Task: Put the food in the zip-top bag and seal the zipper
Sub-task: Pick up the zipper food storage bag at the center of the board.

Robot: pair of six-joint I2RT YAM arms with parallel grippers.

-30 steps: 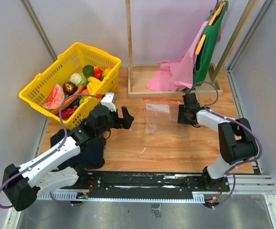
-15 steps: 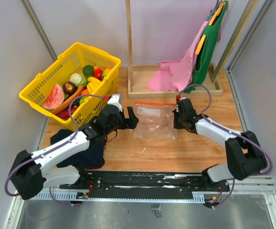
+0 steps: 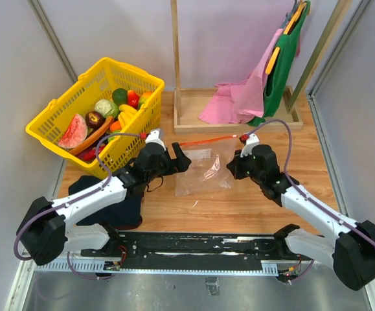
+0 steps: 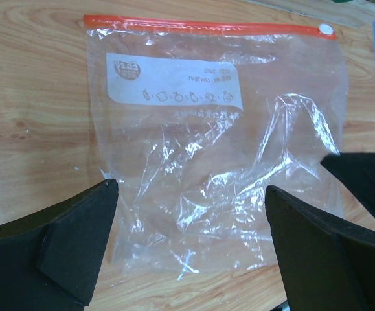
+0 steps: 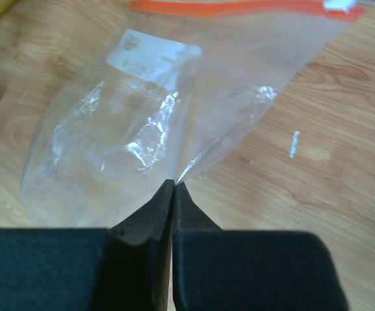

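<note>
Wooden table (image 3: 239,207) | zip-top bag (image 4: 219,162): zipper (image 4: 206,26) along far edge, left-right | right end effector (image 5: 173,188) pinches bag | left end effector (image 4: 190,191) wide-open

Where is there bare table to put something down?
Bare table lies between the zip-top bag and the near edge, and far right beyond the right gripper. The left is crowded: yellow basket, dark cloth, left gripper.
</note>
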